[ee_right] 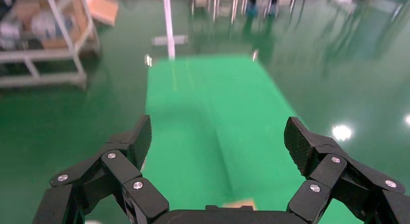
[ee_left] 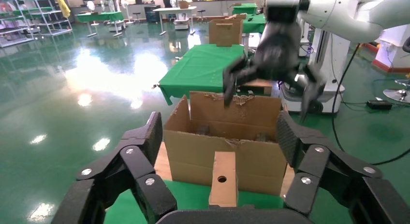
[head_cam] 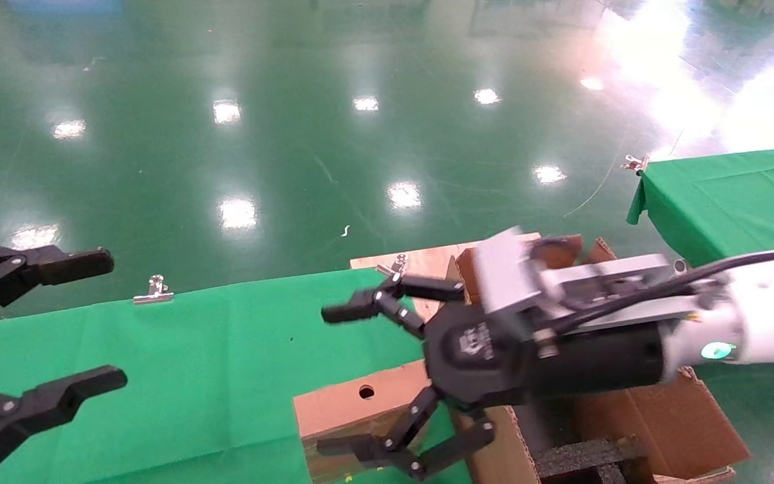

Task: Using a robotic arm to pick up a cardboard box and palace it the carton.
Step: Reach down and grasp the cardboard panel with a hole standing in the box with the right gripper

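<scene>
**Hovering with wide jaws over the small box**

Parked at the far left above the green-clothed bench [head_cam: 179,356], the black left gripper [head_cam: 58,323] has wide jaws. Rightward, the small flat brown cardboard box with a round hole [head_cam: 353,400] stands on the bench, against the large brown corrugated carton [head_cam: 662,417]. Above it, the white robotic arm's right gripper [head_cam: 377,380] hangs, jaws wide, holding nothing.

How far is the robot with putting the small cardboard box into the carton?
Nothing looks done yet. The cardboard box stands on edge on the green table, beside the carton and outside it. In hand: the right claw is wide open and empty, hovering above the box and the carton's edge. The left claw is open at the table's left, holding nothing. Grasping, lifting and placing the box are all left.
</scene>
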`<state>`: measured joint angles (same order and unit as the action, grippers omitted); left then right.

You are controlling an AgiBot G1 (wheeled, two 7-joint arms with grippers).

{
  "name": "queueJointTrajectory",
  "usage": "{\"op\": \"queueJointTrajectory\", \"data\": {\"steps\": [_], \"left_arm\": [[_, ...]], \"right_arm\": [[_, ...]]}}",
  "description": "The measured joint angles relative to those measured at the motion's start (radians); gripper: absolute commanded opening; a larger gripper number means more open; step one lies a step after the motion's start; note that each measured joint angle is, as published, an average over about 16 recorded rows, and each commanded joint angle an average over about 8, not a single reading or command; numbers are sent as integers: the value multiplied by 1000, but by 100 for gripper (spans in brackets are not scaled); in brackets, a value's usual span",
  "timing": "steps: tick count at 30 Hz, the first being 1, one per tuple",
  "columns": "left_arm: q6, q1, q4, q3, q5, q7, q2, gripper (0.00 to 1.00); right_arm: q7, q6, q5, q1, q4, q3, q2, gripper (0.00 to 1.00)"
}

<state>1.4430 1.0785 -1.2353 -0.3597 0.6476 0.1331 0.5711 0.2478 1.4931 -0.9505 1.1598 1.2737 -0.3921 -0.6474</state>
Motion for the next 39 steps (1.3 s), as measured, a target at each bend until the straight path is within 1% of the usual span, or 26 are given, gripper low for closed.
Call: {"op": "queueJointTrajectory", "data": {"steps": [6,12,21,28,29,32,33,36,37,39], "left_arm": [[0,0,0,0,0,0,0,0],[0,0,0,0,0,0,0,0],[0,0,0,0,0,0,0,0],[0,0,0,0,0,0,0,0],[0,0,0,0,0,0,0,4],[0,0,0,0,0,0,0,42],[0,0,0,0,0,0,0,54],[0,0,0,0,0,0,0,92],[0,0,0,0,0,0,0,100],[0,0,0,0,0,0,0,100]], "right_arm": [[36,23,-175,89,-30,-94,-55,100],[42,45,-337,174,-74,-181,-119,100],[-10,68,-536,287,-143,-301,-211,100],[-63,77,-637,360,-200,-392,-280,100],[-69,78,-647,368,-208,-404,-289,100],[-86,80,-669,389,-231,-436,-312,99],[-91,81,-674,395,-239,-446,-319,91],[-102,84,-686,408,-258,-471,-336,53],[-105,85,-689,411,-263,-477,-340,41],[-109,86,-692,416,-271,-486,-347,16]]}}
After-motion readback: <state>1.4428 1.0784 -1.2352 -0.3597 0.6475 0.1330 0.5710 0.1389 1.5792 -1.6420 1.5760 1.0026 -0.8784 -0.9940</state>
